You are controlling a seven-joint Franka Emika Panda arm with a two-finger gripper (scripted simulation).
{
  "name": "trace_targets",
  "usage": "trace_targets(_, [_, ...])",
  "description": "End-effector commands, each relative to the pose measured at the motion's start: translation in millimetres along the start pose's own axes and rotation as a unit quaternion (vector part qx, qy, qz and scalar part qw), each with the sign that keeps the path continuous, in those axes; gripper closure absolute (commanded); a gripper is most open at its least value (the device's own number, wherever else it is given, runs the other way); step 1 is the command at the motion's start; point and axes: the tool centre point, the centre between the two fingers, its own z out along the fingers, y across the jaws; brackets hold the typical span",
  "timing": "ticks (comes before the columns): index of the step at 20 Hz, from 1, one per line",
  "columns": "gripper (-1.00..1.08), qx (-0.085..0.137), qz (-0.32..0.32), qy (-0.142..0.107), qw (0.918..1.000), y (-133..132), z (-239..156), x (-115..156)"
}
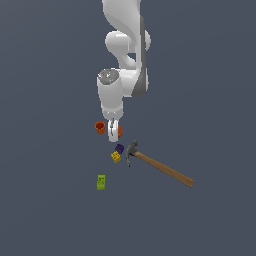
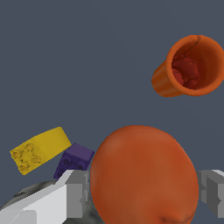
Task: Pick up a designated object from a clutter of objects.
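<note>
The designated object, a smooth orange-red ball [image 2: 144, 175], sits between my gripper [image 2: 144, 194]'s two grey fingers [image 2: 78, 192], which press on it from both sides. In the exterior view the ball [image 1: 120, 132] peeks out beside the white fingertips of the gripper [image 1: 114, 134], under the down-pointing arm. The rest of the clutter lies around it: an orange-red cup [image 1: 100, 128] [image 2: 188, 65] close by, a purple block [image 1: 119, 148] [image 2: 75, 158], a yellow block [image 1: 116, 157] [image 2: 39, 149], a green block [image 1: 101, 182] and a hammer [image 1: 160, 166].
The hammer's dark head [image 1: 131, 150] lies just past the purple block, with its wooden handle running off toward the exterior view's right. The cup stands upright with something dark red inside. All things rest on a plain grey-blue floor [image 1: 50, 200].
</note>
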Motion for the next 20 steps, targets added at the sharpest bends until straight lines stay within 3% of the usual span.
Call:
trace_targets(1, [1.08, 0.001, 0.000, 0.001, 1.0000, -1.4, -16.1, -14.6])
trace_targets(20, [1.08, 0.001, 0.000, 0.002, 1.0000, -13.6, -176.8, -167.8])
